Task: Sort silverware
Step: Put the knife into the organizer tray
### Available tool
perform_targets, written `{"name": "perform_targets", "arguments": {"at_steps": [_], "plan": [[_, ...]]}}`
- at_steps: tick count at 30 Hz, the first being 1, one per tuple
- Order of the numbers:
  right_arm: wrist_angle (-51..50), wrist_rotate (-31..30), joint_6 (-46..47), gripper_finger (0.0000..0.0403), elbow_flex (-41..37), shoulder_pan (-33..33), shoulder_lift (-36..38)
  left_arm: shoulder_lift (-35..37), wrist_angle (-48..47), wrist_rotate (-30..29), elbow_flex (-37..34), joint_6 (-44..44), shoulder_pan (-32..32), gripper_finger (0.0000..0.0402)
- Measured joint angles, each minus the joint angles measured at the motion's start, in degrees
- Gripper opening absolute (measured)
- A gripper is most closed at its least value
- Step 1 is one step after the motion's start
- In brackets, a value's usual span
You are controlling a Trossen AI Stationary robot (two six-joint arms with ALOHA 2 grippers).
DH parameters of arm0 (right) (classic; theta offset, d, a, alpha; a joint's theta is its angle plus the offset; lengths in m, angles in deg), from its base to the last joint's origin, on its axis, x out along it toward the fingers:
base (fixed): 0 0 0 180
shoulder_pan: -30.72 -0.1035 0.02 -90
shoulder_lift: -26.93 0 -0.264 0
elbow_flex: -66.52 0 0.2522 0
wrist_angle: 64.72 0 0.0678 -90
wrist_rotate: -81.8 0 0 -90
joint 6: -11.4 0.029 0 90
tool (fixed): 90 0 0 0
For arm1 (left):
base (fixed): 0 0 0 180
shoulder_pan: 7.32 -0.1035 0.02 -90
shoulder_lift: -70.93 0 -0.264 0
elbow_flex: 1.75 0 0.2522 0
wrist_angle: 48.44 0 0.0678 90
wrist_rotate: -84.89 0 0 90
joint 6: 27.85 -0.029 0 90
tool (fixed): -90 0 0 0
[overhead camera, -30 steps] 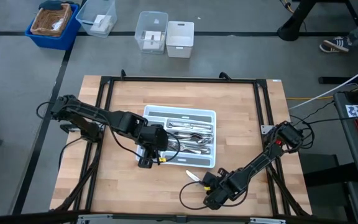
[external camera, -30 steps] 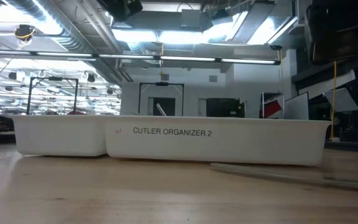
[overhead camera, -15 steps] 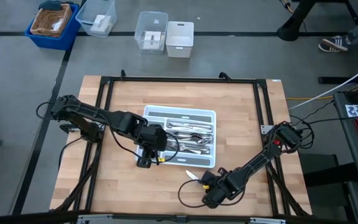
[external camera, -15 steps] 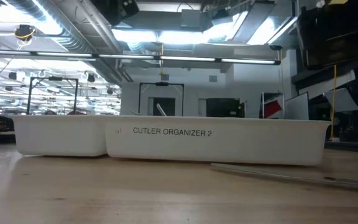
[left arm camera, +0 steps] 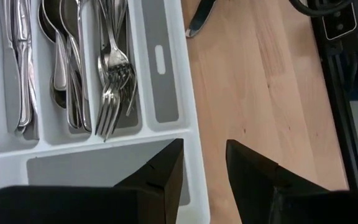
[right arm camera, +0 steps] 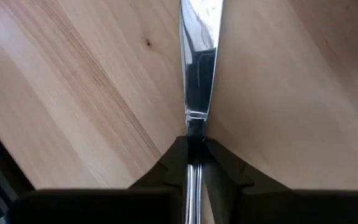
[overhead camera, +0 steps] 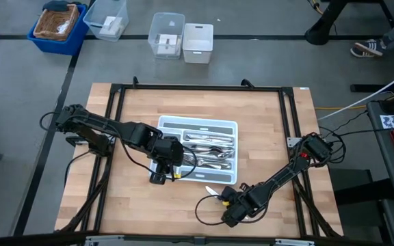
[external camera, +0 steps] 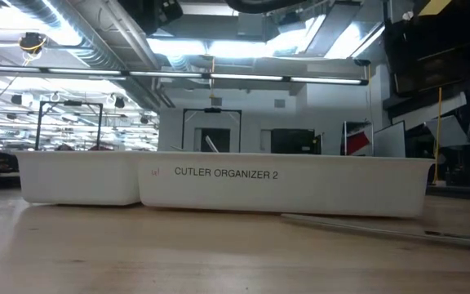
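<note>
A white tray (overhead camera: 164, 124) stands mid-table, its grey compartments holding forks, spoons and knives of the silverware (left arm camera: 73, 62). One table knife (overhead camera: 211, 192) lies on the wood near the tray's near right corner; the low view shows it flat on the table (external camera: 382, 231). My right gripper (overhead camera: 223, 199) is shut on that knife, which runs forward from between its fingers (right arm camera: 194, 142). My left gripper (left arm camera: 204, 165) hangs open over the tray's near left corner (overhead camera: 159, 176), with nothing between its fingers. My right gripper pinches the knife's handle just behind the blade (right arm camera: 194, 127) between its two fingers. The fingers lie along the knife, coming from the table's near right side. The blade (right arm camera: 201, 56) stretches ahead over the wood, and the low view shows the knife down on the table.
Beyond the table's far edge stand a blue basket (overhead camera: 59, 26) and clear bins (overhead camera: 167, 35). A black frame (overhead camera: 197, 87) runs round the tabletop. Bare wood lies left of and in front of the tray. Cables loop beside both arms.
My right gripper has edged a little toward the table's left edge, along the knife toward its blade. The left arm has kept still.
</note>
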Motion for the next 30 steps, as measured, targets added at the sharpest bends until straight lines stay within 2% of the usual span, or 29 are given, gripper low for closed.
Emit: {"name": "perform_targets", "arguments": {"at_steps": [6,15,23,30], "plan": [[-0.45,1.41,-0.54,0.0045,1.93,0.06,-0.30,0.00,-0.20,0.02,0.00,-0.19,0.00,0.0111],[-7.67,-0.20,-2.25,0.0043,8.30,-0.01,-0.96,2.85,-1.76,-0.08,-0.02,-0.57,-0.02,0.0111],[-6.38,1.33,-2.16,0.0043,8.44,0.01,-0.96,8.17,-3.03,-1.00,-0.02,1.44,-0.02,0.0111],[0.17,4.40,-2.18,0.0044,8.57,0.67,-0.92,12.90,-3.25,-1.84,-0.02,2.93,-0.02,0.0111]]}}
